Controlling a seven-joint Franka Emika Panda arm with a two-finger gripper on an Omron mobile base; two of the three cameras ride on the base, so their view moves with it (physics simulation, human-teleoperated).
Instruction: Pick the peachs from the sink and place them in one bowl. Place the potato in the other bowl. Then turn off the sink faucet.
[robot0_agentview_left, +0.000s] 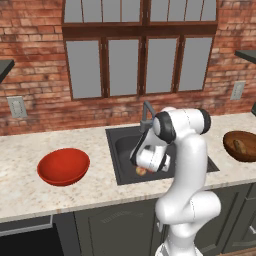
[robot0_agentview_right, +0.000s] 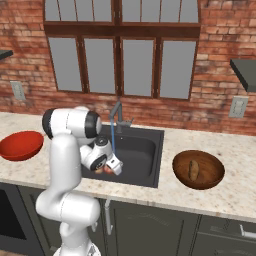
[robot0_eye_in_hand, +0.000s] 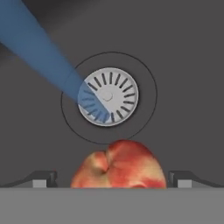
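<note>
My gripper (robot0_eye_in_hand: 113, 179) is open and low in the dark grey sink (robot0_agentview_left: 122, 150), one fingertip on each side of a reddish-pink peach (robot0_eye_in_hand: 133, 164). A paler yellow-orange lobe (robot0_eye_in_hand: 89, 169) touches the peach's left side; I cannot tell whether it is the second peach or part of the same fruit. The fruit also peeks out under the hand (robot0_agentview_left: 141, 171) (robot0_agentview_right: 106, 170). The glossy red bowl (robot0_agentview_left: 63, 166) (robot0_agentview_right: 20, 145) holds nothing. The potato (robot0_agentview_right: 193, 170) lies in the brown wooden bowl (robot0_agentview_right: 198, 169) (robot0_agentview_left: 241, 145). Blue water falls from the faucet (robot0_agentview_left: 146, 112) (robot0_agentview_right: 117, 115) onto the round drain (robot0_eye_in_hand: 108, 96).
The red bowl stands on the stone counter (robot0_agentview_left: 25, 150) left of the sink, the brown bowl right of it. A brick wall with a window (robot0_agentview_left: 140, 55) rises behind. The arm's elbow (robot0_agentview_left: 182, 125) hangs over the sink's front edge.
</note>
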